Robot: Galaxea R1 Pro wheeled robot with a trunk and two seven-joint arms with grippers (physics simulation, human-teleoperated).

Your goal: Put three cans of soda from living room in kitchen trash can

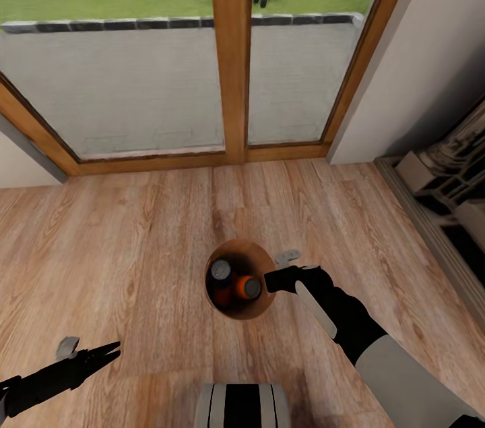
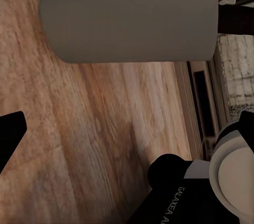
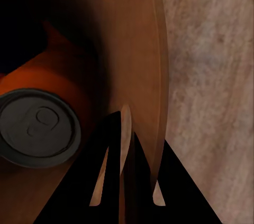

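The trash bucket (image 1: 240,278) is held up above the wood plank floor (image 1: 121,239), well apart from the wood-framed glass doors (image 1: 229,50) ahead and from the pale wall (image 1: 431,64) at the right, so open floor is lying all around it. The right end effector (image 1: 273,280) is holding the bucket's right rim; in the right wrist view its two dark fingers (image 3: 108,182) are straddling the thin copper-brown wall (image 3: 151,76), closed together on that rim.

Inside, two drink cans are showing: one with a silver top (image 1: 220,270), its body too dark to tell the colour, and an orange can (image 1: 246,287) lying just beside it. Whether a third can is sitting beneath them cannot be told.

The left end effector (image 1: 101,352) is hovering low over bare floor at the left, well apart from the bucket, its fingers wide open and holding nothing. In the left wrist view the bucket's matte grey tapered outside (image 2: 132,18) is being cut off by the frame edge.
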